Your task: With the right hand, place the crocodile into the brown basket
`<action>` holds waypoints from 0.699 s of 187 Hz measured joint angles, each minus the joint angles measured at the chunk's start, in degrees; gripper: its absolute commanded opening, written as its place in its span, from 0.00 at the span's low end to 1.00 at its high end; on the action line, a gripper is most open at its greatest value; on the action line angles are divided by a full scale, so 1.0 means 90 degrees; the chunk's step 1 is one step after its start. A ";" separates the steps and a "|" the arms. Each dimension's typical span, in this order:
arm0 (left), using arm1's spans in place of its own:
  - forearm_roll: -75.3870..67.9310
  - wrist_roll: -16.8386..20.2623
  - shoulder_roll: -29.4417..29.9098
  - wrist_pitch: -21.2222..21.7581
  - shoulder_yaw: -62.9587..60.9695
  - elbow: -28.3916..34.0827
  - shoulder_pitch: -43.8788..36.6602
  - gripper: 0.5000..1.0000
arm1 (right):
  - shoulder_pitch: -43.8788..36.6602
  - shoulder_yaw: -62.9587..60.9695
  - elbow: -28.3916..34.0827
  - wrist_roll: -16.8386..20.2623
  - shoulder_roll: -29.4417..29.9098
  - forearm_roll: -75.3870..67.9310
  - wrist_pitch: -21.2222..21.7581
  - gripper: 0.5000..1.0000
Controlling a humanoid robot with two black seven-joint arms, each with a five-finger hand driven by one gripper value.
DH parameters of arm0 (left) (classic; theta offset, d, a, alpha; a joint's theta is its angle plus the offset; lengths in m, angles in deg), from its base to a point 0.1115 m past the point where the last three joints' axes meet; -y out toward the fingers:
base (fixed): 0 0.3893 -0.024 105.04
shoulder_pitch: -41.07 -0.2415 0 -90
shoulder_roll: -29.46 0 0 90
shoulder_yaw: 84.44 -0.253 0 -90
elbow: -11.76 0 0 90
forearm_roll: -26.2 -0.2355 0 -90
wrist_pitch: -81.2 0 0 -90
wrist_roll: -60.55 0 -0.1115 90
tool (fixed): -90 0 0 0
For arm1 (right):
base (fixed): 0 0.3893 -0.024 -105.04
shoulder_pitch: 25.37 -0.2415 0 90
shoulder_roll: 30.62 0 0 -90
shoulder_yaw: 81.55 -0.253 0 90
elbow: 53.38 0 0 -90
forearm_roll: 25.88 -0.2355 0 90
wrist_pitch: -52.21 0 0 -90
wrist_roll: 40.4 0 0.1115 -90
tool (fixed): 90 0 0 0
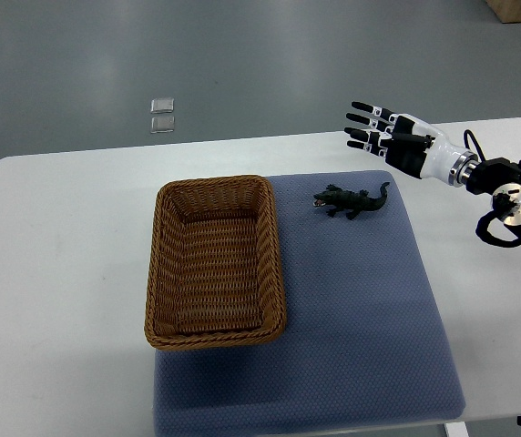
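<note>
Nothing done: crocodile (352,201) on mat (beside basket (216,330)), right hand (383,130) spread, empty; grasp, placing left.

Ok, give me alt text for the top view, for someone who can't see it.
The right robot hand, fingers spread and empty, hovers just beyond a toy crocodile lying on a blue mat, right of an empty brown wicker basket.

You've got nothing readable in this view: no legible text, label, brand or number on the brown basket (215,339), crocodile (352,201), blue mat (361,309), white table (60,273) or right hand (406,146). Two small clear squares (162,116) on the floor are too small to tell.
</note>
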 measured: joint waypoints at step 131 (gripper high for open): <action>0.0000 -0.0001 0.0000 -0.0015 -0.0015 -0.0002 0.0038 1.00 | -0.0166 0.0020 -0.0133 -0.0792 -0.0084 0.1868 0.0072 0.86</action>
